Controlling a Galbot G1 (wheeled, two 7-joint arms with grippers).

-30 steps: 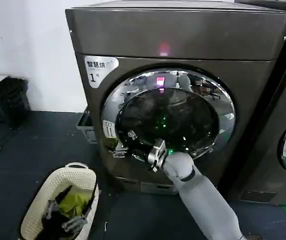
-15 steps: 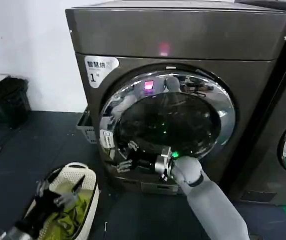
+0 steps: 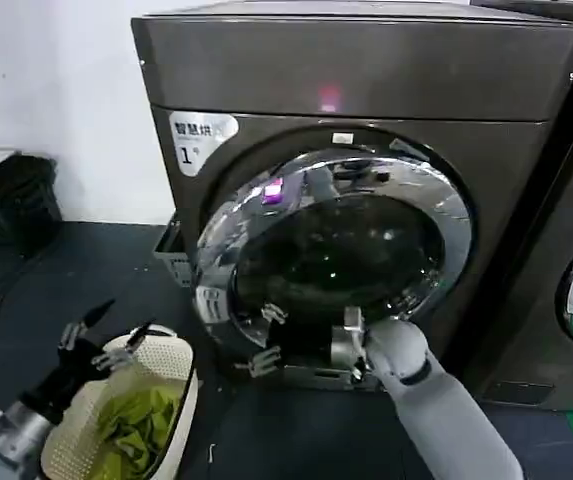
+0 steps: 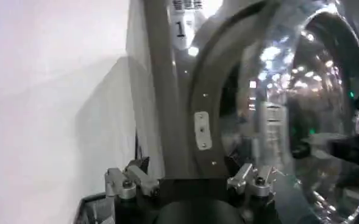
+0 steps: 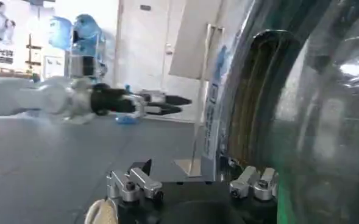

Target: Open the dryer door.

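Dryer door, ajar at its left edge, stands slightly proud of the dryer. Your right end effector, fingers spread, sits at the door's lower left rim; the left end effector, also spread, hovers over the laundry basket. Swing the door in an arc about its right hinge, pulling steadily without slipping off the chrome.

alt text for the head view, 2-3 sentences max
The dryer door, chrome-rimmed with dark glass, stands slightly ajar on the dryer, its left edge swung out, with the open right gripper at its lower left rim. The left gripper, open, hovers over a white laundry basket of green cloth on the dark floor.
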